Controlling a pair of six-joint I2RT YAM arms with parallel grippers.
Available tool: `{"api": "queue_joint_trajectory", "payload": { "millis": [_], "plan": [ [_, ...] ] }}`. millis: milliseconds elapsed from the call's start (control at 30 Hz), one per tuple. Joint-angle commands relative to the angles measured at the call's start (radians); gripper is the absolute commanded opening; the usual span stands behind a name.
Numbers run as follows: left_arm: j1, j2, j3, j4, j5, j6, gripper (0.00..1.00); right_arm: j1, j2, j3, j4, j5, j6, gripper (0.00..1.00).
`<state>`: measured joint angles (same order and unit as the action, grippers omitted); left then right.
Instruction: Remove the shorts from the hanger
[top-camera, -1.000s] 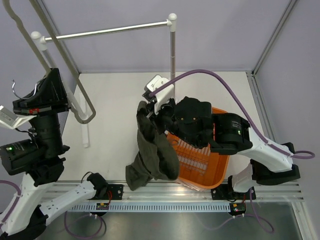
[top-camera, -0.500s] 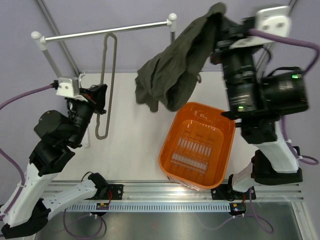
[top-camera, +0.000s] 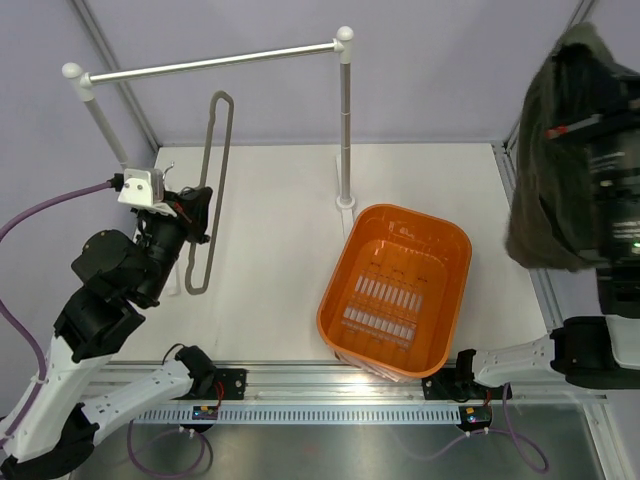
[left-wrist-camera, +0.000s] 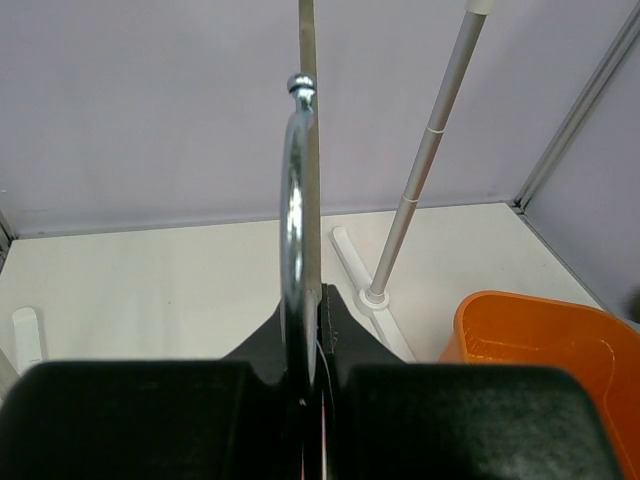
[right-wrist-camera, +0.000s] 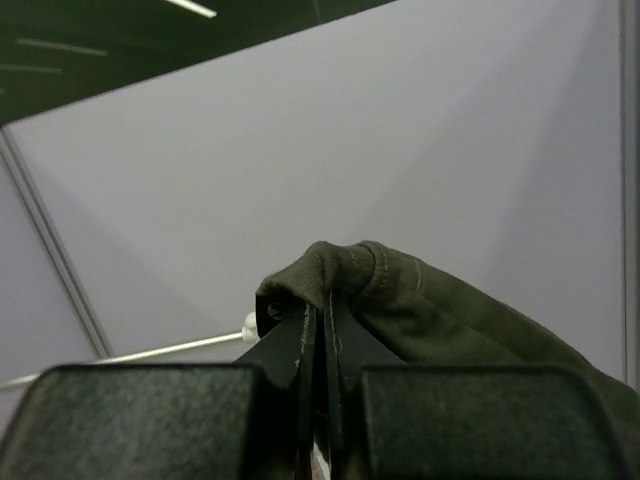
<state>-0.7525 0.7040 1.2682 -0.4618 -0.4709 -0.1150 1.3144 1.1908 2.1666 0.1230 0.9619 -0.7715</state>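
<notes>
The dark olive shorts (top-camera: 550, 170) hang high at the far right, off the hanger, pinched at a folded hem (right-wrist-camera: 400, 290) by my right gripper (right-wrist-camera: 320, 322), which is shut on the cloth. The hanger (top-camera: 213, 180), a thin grey-brown loop, stands bare at the left under the rail. My left gripper (top-camera: 194, 212) is shut on the hanger's metal hook (left-wrist-camera: 293, 200), which rises between the jaws of my left gripper (left-wrist-camera: 315, 300). In the top view the right gripper's jaws show dark in front of the shorts.
An orange basket (top-camera: 398, 288) sits on the table right of centre with nothing in it. The silver rail (top-camera: 210, 62) with white ball ends spans the back on two poles; its right pole (top-camera: 346, 130) stands just behind the basket.
My right arm has swung the shorts from beside the basket up and over to the far right. The left arm has brought the bare hanger down under the rail.
</notes>
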Motion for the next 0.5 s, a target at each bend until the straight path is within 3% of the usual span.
{"api": "queue_joint_trajectory", "payload": {
  "millis": [0, 233, 367, 467],
  "plan": [
    [0.002, 0.002, -0.012, 0.035, 0.005, -0.02, 0.0, -0.021, 0.154, 0.043, -0.117, -0.034, 0.043, 0.0],
    [0.002, -0.003, -0.027, 0.028, 0.017, -0.028, 0.0, -0.154, 0.242, 0.205, -0.367, -0.106, 0.178, 0.0],
    [0.002, 0.0, -0.026, 0.023, 0.023, -0.026, 0.0, -0.201, 0.227, 0.19, -0.396, -0.12, 0.247, 0.0],
    [0.002, 0.002, -0.027, 0.018, 0.025, -0.025, 0.0, -0.208, 0.172, 0.087, -0.408, -0.104, 0.304, 0.0]
  ]
}}
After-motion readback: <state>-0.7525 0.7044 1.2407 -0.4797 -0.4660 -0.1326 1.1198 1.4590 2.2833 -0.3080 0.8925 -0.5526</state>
